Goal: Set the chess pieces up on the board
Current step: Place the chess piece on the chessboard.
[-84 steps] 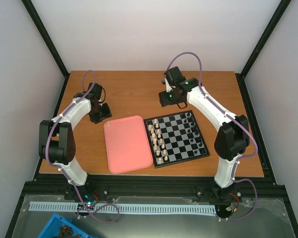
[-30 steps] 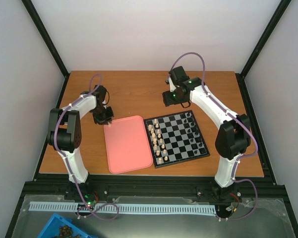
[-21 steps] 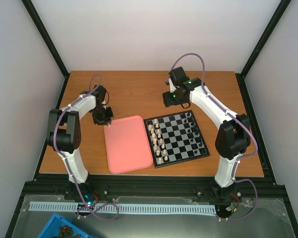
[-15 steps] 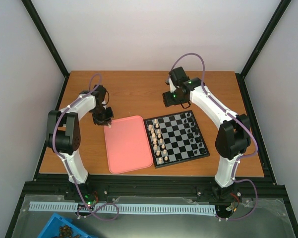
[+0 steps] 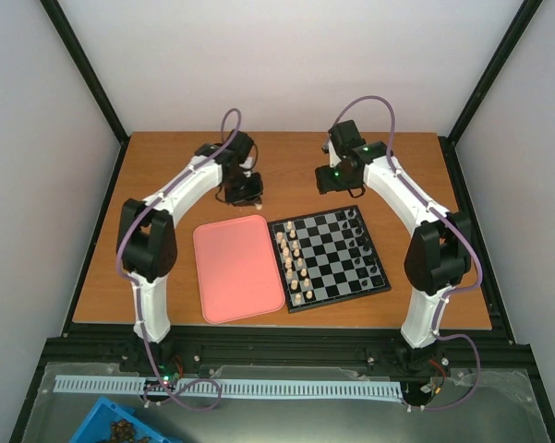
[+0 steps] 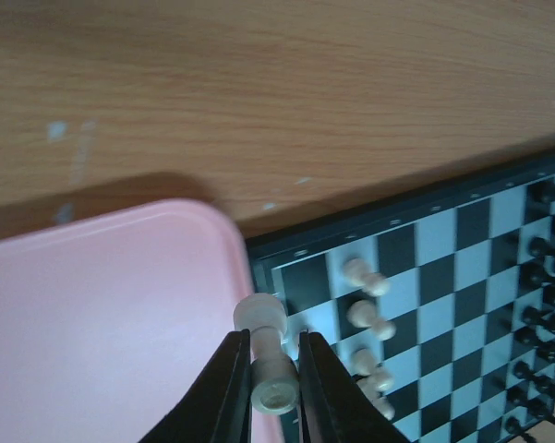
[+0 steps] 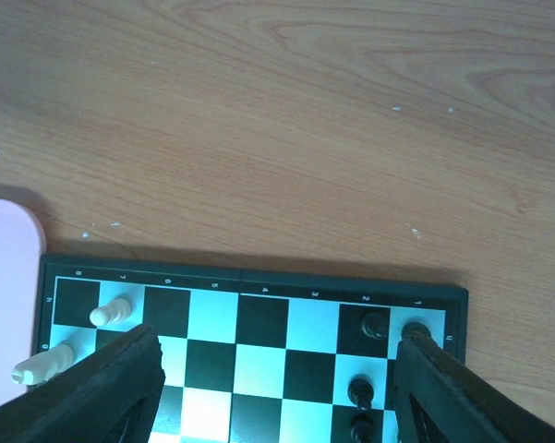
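Top external | left pincer (image 5: 243,192) now nearer board (image 5: 338,269) | holding piece (image 6: 261,316), perhaps rook

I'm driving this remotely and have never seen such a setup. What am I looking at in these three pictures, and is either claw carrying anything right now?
You are looking at two white robot arms bolted at the near edge of a wooden table, each ending in a two-finger claw. The wide picture looks down from above and behind them. The other two pictures come from a camera on each wrist. On the table lie a pink tray and, beside it, a small chessboard. Cream pieces are lined along the board's tray side and dark pieces along the opposite side. The left claw, near the tray's far corner, is shut on one cream chess piece. The right claw hangs open over the board's far edge, holding nothing.
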